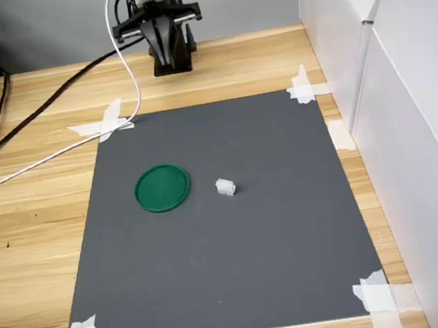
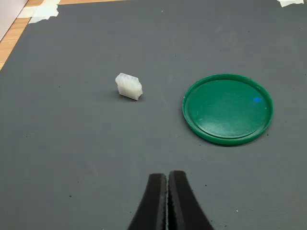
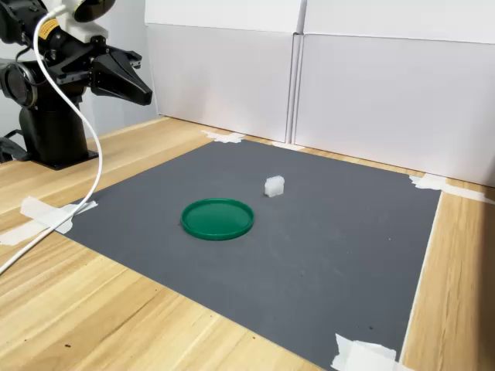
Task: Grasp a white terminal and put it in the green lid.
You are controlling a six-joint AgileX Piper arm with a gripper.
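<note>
1. The white terminal [image 1: 225, 187] lies on its own near the middle of the dark grey mat [image 1: 242, 289], a tiny ribbed block, free of any touch.
2. The green lid [image 1: 162, 188] sits flat just beside it, rim up and empty, to the terminal's left in the first exterior view. A strip of bare mat parts the two.
3. The hand [image 2: 167, 201] hangs well back from both, up near the arm's base [image 3: 52, 131] at the far edge of the table [image 1: 28, 235]. Its two black fingers are pressed together with nothing between them.
4. I'd say the reach is not yet begun. To do it well, the fingers need to part first, then come down straight over the terminal and close across its narrower sides. It lies a little askew in the wrist view, so a small turn of the wrist should help.
5. Such a light piece may skid or tip if one finger meets it first, so centring matters.
6. The carry to the lid is short and nothing stands in the way.
7. Room is generous: the mat is bare but for these two things, with white tape [image 1: 304, 88] only at its corners.
8. White panels [image 3: 387, 85] wall off one side, well apart from the work. A white cable [image 1: 58, 152] trails over the table near the base, off the path.
</note>
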